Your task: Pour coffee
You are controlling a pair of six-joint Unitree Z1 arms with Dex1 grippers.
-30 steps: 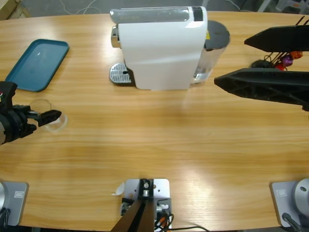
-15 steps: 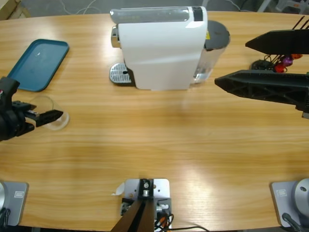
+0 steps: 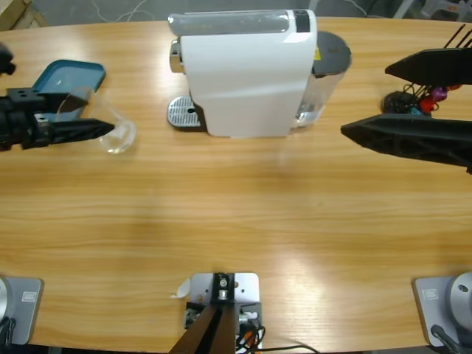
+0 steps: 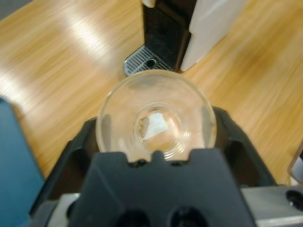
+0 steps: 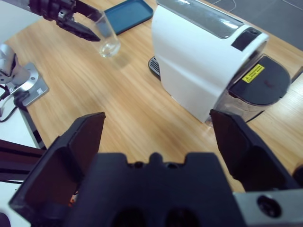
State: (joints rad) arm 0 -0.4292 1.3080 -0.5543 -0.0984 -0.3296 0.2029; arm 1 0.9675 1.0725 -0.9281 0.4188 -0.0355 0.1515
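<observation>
The left hand (image 3: 99, 131) has carried the glass (image 3: 114, 131) up and across the surface (image 3: 236, 221): a second ago it sat low at the left edge, well short of the tray (image 3: 55, 81); now it is beside the tray's right end and nearer the machine (image 3: 247, 70). The left hand is clamped on the glass, one jaw on either side of its wall, as the left wrist view shows. The glass (image 4: 156, 116) looks empty there; no coffee is visible in it, so pouring has not begun. The drip grate (image 4: 144, 64) lies just ahead of the glass, which suggests placement under the spout is the step in hand. The right hand (image 5: 158, 142) hangs spread wide and empty over the right side; against the earlier frames it has drawn slightly rightward.
</observation>
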